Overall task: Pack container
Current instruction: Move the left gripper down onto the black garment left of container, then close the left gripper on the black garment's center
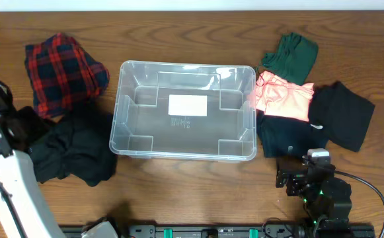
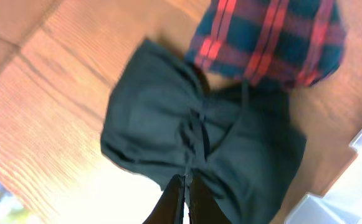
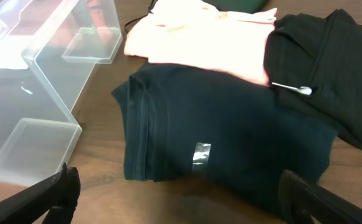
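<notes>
1. Sitting mid-table [image 1: 178, 30] in the overhead view: container [image 1: 145, 122], clear, upright, open side up.
2. Label [image 1: 188, 105], white, on the container's bottom. Its print is too small to read.
3. Plaid [image 1: 63, 69], red and dark, at the container's 10 o'clock. Black heap [image 1: 73, 149] at 8 o'clock, touching the plaid.
4. Pile at the container's 3 o'clock: green cloth [image 1: 291, 56] toward 2 o'clock, pink cloth [image 1: 284, 99] just beside the container's wall, black cloth [image 1: 342, 114] farthest out, navy fold [image 1: 285, 137] toward 4 o'clock.
5. Left gripper [image 2: 185, 196]: not made out from overhead. Only the left wrist view shows its jaws pressed together, tips over the black heap. Whether a fold is nipped cannot be told.
6. Right gripper [image 3: 181, 202]: at the container's 5 o'clock, jaws wide apart, holding nothing, navy fold just ahead at its 12 o'clock.
7. Right wrist view only: small silvery sticker [image 3: 201, 153] on the navy fold, no legible writing. White tag pin [image 3: 293, 89] on the black cloth.
8. Left wrist view: a container corner shows at that frame's 4 o'clock.
</notes>
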`<state>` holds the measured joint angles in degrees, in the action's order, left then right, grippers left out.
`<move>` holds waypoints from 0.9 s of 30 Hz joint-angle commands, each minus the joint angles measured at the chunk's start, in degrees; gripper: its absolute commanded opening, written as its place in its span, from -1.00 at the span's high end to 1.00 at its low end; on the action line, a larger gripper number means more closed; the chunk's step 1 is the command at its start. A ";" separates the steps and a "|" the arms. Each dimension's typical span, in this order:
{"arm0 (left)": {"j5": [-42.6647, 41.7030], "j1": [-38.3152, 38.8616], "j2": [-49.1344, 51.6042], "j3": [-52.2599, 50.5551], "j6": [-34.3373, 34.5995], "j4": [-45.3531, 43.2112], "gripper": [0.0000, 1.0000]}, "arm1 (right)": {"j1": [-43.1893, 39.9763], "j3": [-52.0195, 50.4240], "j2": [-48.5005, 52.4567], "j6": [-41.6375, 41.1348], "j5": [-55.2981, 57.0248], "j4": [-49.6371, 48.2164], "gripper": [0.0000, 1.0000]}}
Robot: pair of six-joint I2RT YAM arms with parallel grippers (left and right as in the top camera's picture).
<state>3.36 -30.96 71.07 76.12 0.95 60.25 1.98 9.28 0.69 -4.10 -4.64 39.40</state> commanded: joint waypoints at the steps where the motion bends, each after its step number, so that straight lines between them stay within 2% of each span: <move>1: 0.07 0.17 5.57 -0.17 2.03 2.16 0.88 | -0.42 -0.09 -0.35 -0.57 0.13 0.48 -0.98; 2: 0.02 0.17 8.09 -0.39 2.16 2.99 0.87 | -0.42 -0.09 -0.35 -0.57 0.13 0.48 -0.99; 3: 0.02 0.17 10.38 -0.66 2.29 3.54 0.70 | -0.42 -0.09 -0.35 -0.57 0.13 0.48 -0.99; 5: -0.68 0.15 14.56 -1.18 2.32 3.87 0.33 | -0.42 -0.09 -0.35 -0.57 0.13 0.48 -0.99; 6: -2.14 0.15 17.03 -1.44 2.32 3.76 0.03 | -0.42 -0.09 -0.35 -0.57 0.13 0.48 -0.99; 7: -3.48 0.15 19.52 -1.53 2.29 3.50 -0.18 | -0.42 -0.09 -0.35 -0.57 0.13 0.48 -0.98; 8: -4.07 0.15 21.66 -1.53 2.29 3.19 -0.30 | -0.42 -0.09 -0.35 -0.57 0.13 0.48 -0.98; 11: -4.02 0.11 27.85 -1.53 2.05 0.90 -0.35 | -0.42 -0.09 -0.35 -0.57 0.13 0.48 -0.98; 15: -4.04 0.07 34.25 -1.53 2.08 -4.11 -0.34 | -0.42 -0.09 -0.35 -0.57 0.13 0.48 -0.99; 17: -4.04 0.07 36.52 -1.53 2.05 -6.01 -0.23 | -0.42 -0.09 -0.35 -0.57 0.13 0.48 -0.99; 20: -4.04 0.07 38.77 -1.53 1.64 -7.45 0.17 | -0.42 -0.09 -0.35 -0.57 0.13 0.48 -0.98; 23: -4.04 0.07 40.15 -1.53 1.64 -7.98 0.49 | -0.42 -0.09 -0.35 -0.57 0.13 0.48 -0.99; 25: -4.04 0.07 40.35 -1.55 1.64 -7.87 0.83 | -0.42 -0.09 -0.35 -0.55 0.13 0.48 -0.99; 27: -4.26 0.07 40.24 -1.53 1.64 -7.67 0.88 | -0.42 -0.09 -0.35 -0.57 0.13 0.48 -0.98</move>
<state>2.33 -31.29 108.44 75.05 2.79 52.90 1.98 9.28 0.69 -4.10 -4.64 39.40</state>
